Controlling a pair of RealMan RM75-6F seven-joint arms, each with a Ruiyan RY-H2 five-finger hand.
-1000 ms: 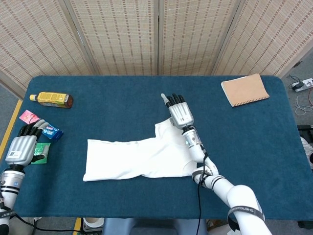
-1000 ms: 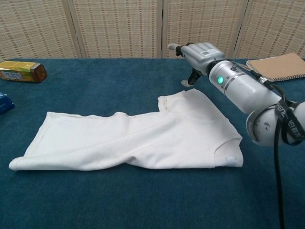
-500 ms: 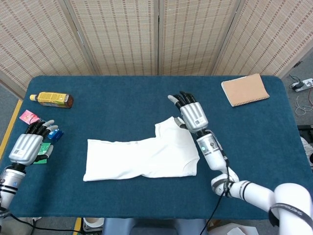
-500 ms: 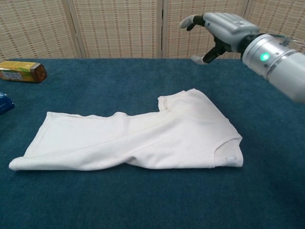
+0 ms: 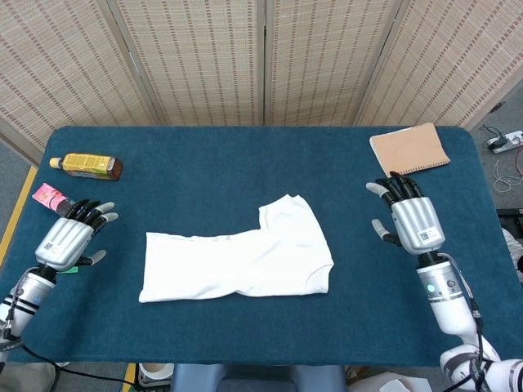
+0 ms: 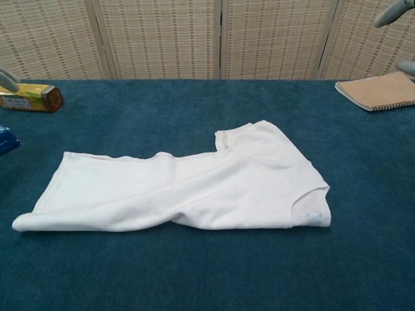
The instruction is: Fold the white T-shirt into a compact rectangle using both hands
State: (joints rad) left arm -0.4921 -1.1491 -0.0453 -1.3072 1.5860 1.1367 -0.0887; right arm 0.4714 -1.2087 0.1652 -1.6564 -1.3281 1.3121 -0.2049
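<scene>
The white T-shirt (image 5: 241,257) lies folded lengthwise on the blue table, hem to the left and a sleeve and collar part sticking up at the right; in the chest view the T-shirt (image 6: 188,188) fills the middle. My right hand (image 5: 413,220) hovers well to the right of the shirt, fingers spread, holding nothing; only its fingertips (image 6: 394,11) show at the top right corner of the chest view. My left hand (image 5: 69,237) floats left of the shirt's hem, fingers apart and empty, barely showing at the chest view's left edge.
A bottle (image 5: 86,166) of yellow drink lies at the far left. Small coloured packets (image 5: 49,196) sit by the left hand. A brown notebook (image 5: 409,149) rests at the back right, just beyond the right hand. Woven screens stand behind the table.
My right hand has lifted off the shirt's upper right part and swung far to the right. My left hand has moved slightly toward the shirt. The shirt has not moved.
</scene>
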